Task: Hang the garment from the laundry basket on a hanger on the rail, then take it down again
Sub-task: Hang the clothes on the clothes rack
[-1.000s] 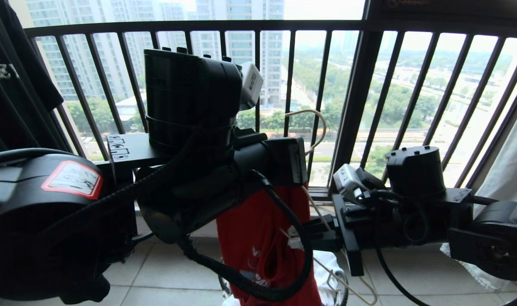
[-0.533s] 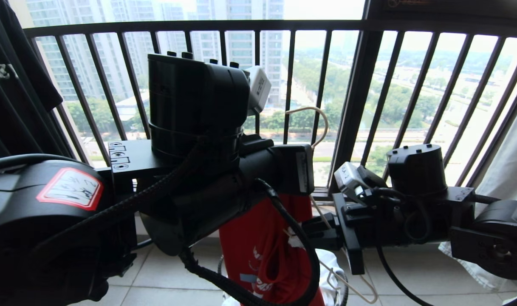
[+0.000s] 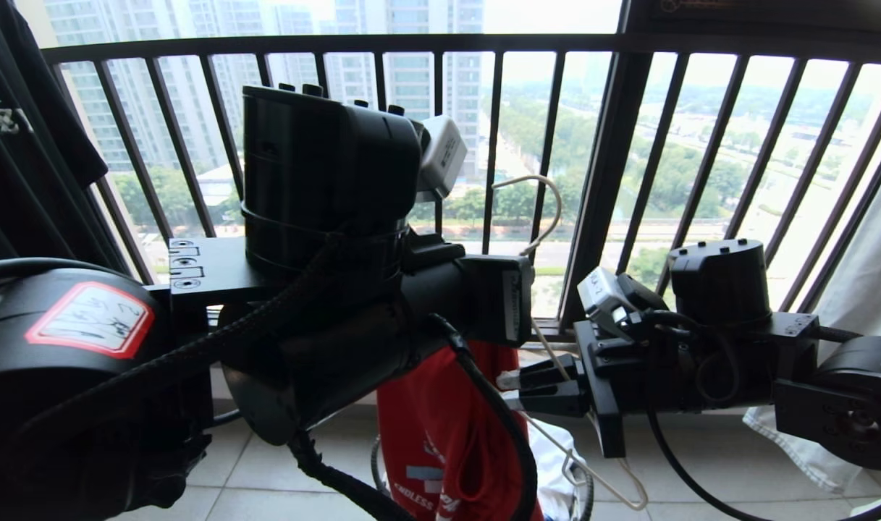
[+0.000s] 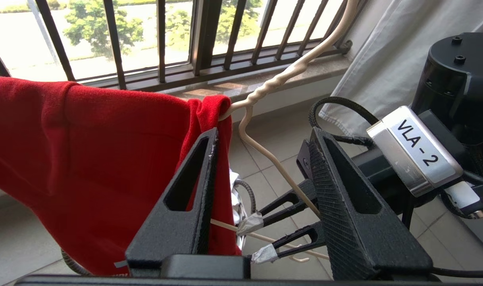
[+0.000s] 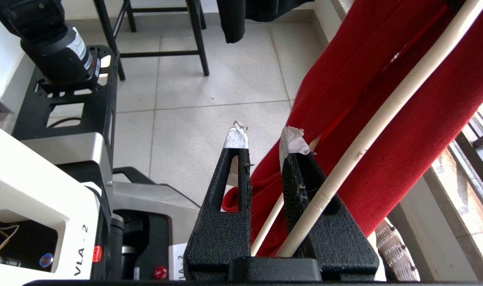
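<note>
My left gripper (image 4: 261, 167) has its jaws apart beside the red garment (image 4: 94, 159), which is draped on the hanger (image 4: 265, 89) — my right gripper (image 5: 265, 139) pinches the hanger's lower wire.

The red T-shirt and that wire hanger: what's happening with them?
The robot is threading the bright red printed T-shirt onto the thin off-white wire hanger. The right gripper pinches the hanger's lower wire. The left gripper is open beside the collar, which sits over one hanger arm. Nothing hangs on a rail yet.
</note>
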Available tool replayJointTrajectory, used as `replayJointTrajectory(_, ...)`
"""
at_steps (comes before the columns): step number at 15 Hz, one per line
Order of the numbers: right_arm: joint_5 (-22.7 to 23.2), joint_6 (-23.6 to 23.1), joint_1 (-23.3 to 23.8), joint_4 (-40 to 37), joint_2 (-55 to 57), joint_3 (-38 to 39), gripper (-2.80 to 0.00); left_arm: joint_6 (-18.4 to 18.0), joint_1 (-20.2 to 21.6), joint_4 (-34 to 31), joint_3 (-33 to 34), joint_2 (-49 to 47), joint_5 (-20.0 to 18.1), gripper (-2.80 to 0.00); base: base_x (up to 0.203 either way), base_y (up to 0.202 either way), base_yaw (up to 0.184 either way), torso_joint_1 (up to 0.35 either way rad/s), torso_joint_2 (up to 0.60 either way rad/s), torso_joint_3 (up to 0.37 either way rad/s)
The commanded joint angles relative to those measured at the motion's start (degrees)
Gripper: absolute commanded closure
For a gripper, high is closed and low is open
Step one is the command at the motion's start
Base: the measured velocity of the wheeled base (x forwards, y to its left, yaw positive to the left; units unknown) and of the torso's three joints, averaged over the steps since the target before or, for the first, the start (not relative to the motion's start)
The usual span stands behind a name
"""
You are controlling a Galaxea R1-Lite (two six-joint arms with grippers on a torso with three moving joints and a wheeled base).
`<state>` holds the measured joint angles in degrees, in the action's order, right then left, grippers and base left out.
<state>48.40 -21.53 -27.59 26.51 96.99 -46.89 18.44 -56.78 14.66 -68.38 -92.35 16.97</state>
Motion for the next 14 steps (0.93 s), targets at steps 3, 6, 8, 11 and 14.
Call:
replayJointTrajectory(3, 0.3, -0.2, 0.4, 0.5, -0.6, 0.0, 0.00, -1.7, 0.2, -1.6, 0.0, 2.7, 0.3, -2.80, 0.000, 0.000, 0.000, 0.000, 0.00, 0.000)
replayJointTrajectory(6, 0.3, -0.1, 1.9, 0.9, -1.2, -0.1, 0.00, -3.9, 1.8, -4.9, 0.0, 6.3, 0.3, -2.80, 0.000, 0.000, 0.000, 0.000, 0.00, 0.000)
replayJointTrajectory(8, 0.4, 0.2, 3.1, 0.9, -2.0, -0.5, 0.00, -5.0, 5.1, -7.0, -1.1, 7.4, 0.3, -2.80, 0.000, 0.000, 0.000, 0.000, 0.00, 0.000)
replayJointTrajectory(11, 0.6, 5.4, 3.2, 1.1, -2.5, -1.0, 0.00, -6.7, 11.3, -7.1, -1.8, 7.8, 0.2, 0.00, 0.000, 0.000, 0.000, 0.000, 0.00, 0.000)
replayJointTrajectory(14, 0.7, 5.5, 3.2, 1.0, -2.4, -1.0, 0.00, -7.9, 15.0, -7.1, -1.9, 8.0, -1.4, 0.00, 0.000, 0.000, 0.000, 0.000, 0.00, 0.000)
